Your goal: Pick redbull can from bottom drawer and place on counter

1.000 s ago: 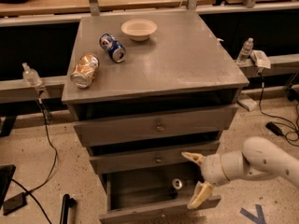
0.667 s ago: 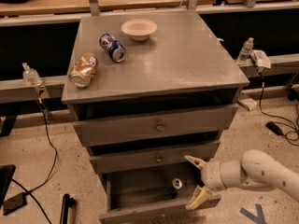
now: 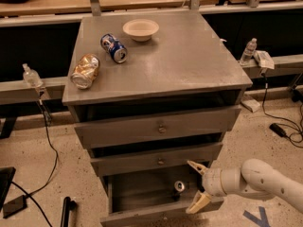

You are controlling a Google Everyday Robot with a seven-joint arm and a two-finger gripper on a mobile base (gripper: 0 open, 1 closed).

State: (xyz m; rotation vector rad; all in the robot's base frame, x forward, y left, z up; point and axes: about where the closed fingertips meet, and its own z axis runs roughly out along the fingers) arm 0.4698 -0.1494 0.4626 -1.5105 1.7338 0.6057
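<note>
The bottom drawer (image 3: 142,193) is pulled open at the foot of the grey cabinet. The redbull can (image 3: 179,187) stands upright inside it toward the right; mostly its silver top shows. My gripper (image 3: 197,187) is open, its two tan fingers spread one above the other just right of the can, at the drawer's right end. It holds nothing. The white arm comes in from the lower right. The counter (image 3: 189,65) is the cabinet's grey top.
On the counter lie a shorter blue can (image 3: 114,48), a crumpled orange-brown can (image 3: 85,71) and a white bowl (image 3: 140,30). Two upper drawer fronts with round knobs (image 3: 161,127) overhang the open drawer. Water bottles stand on side rails; cables lie on the floor.
My gripper and arm have moved down, beside the can in the open drawer. The fingers stay spread. Nothing else has moved.
</note>
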